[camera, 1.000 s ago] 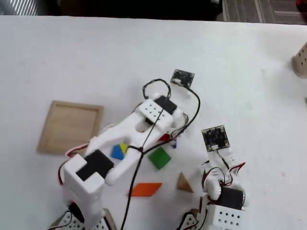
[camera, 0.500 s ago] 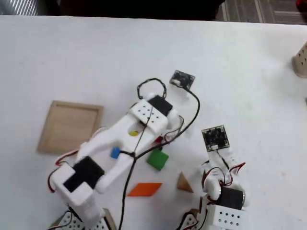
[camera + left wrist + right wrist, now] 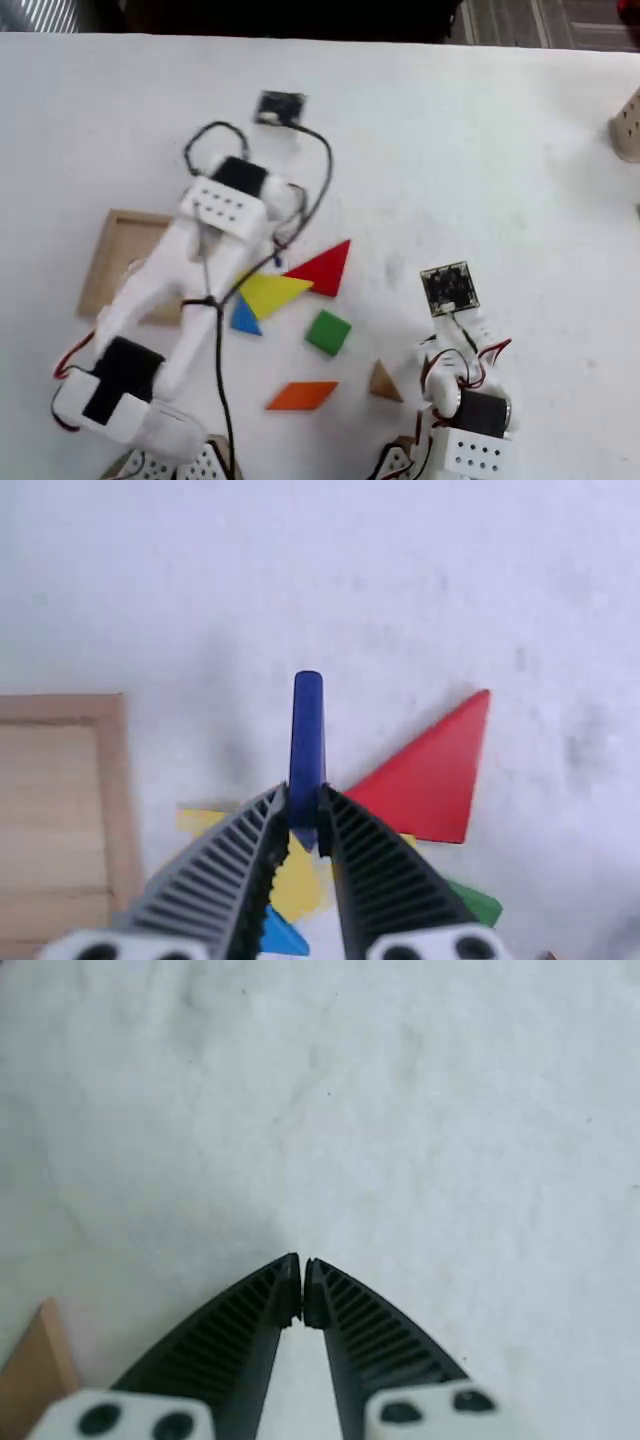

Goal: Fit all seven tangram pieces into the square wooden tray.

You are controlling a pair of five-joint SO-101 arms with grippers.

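The left arm point(image 3: 165, 300) has swung off the loose pieces toward the square wooden tray point(image 3: 112, 240), baring the red triangle point(image 3: 325, 268) and yellow triangle point(image 3: 270, 292) beside it. The left gripper point(image 3: 303, 815) pinches a dark blue piece point(image 3: 307, 740) on edge just short of the tray's rim, so a first placement looks near. The right gripper point(image 3: 302, 1290), well apart from the tray, is pressed together on nothing.

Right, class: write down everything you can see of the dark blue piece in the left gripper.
The dark blue piece shows edge-on: a thin, smooth, painted-looking slab with a rounded far end. The left gripper is shut on its near end, and nothing else touches it. It seems held clear of the white table, near the red triangle.
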